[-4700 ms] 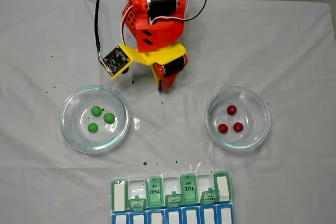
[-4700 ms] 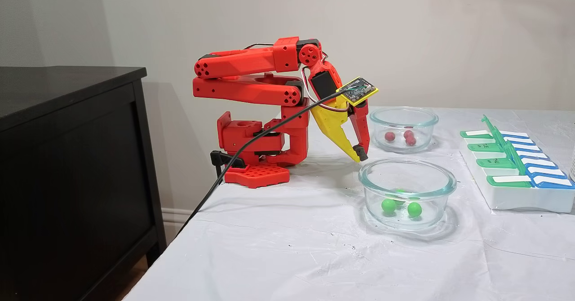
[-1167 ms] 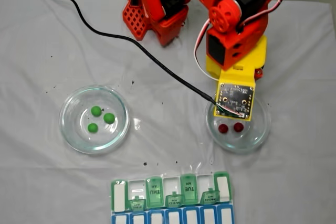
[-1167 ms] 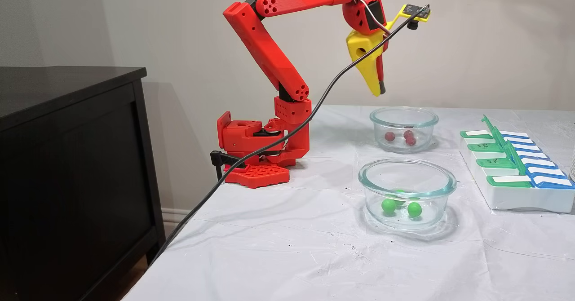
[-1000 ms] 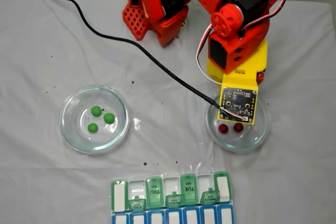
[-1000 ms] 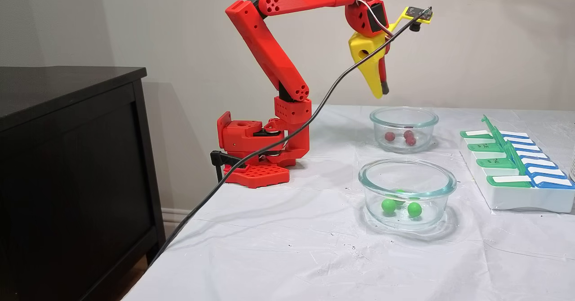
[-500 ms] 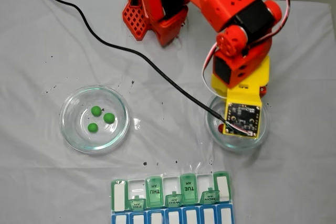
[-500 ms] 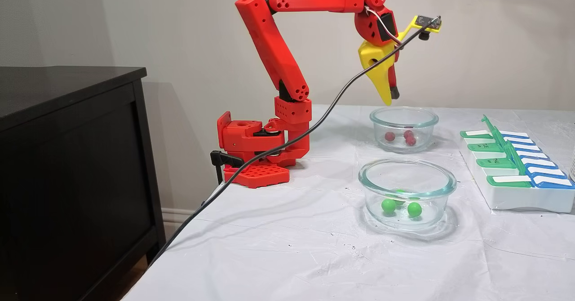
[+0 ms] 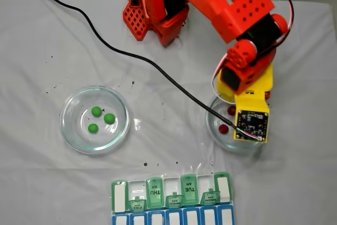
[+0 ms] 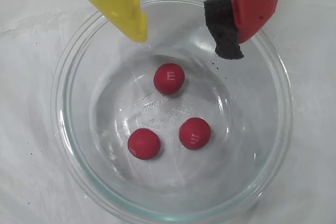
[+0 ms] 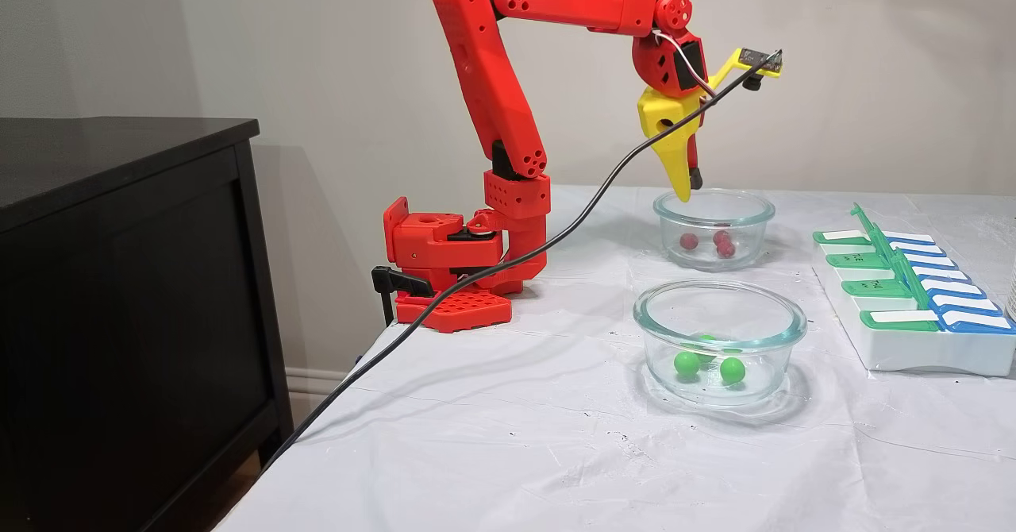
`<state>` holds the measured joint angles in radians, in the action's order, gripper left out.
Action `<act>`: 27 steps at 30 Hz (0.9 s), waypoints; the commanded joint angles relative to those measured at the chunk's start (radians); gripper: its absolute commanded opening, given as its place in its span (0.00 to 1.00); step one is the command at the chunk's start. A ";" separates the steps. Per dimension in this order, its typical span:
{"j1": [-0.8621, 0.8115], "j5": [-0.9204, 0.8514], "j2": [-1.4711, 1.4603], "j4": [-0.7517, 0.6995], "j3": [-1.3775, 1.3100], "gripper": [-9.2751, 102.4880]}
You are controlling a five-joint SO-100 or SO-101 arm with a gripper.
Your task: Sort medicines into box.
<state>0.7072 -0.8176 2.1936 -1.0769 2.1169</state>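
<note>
Arm lowered over red-pill dish [image 10: 68, 82] near table's right edge | gripper [image 10: 184, 30] jaws part open, empty | all six pills undelivered; pill organizer [image 9: 171, 196] compartments unfilled

Three green balls [image 9: 98, 118] lie in a glass dish [image 9: 70, 130].

Three dark red balls [image 10: 169, 78] in clear glass [image 10: 68, 129] — tool [image 10: 184, 35] yellow and red.

White-clothed table [image 9: 42, 40] is carrying two glass dishes [image 9: 95, 119], pill box [image 9: 172, 198], red arm base [image 9: 152, 17]. One dish is sitting under the gripper [image 10: 181, 30].
</note>
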 commanded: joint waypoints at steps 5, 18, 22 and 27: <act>0.009 0.014 -0.018 0.058 0.011 0.30; -0.011 0.051 -0.064 0.138 0.055 0.30; -0.015 0.054 -0.092 0.176 0.071 0.30; -0.014 0.051 -0.101 0.167 0.064 0.30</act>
<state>0.6980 -0.7701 2.0785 -0.9081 2.1997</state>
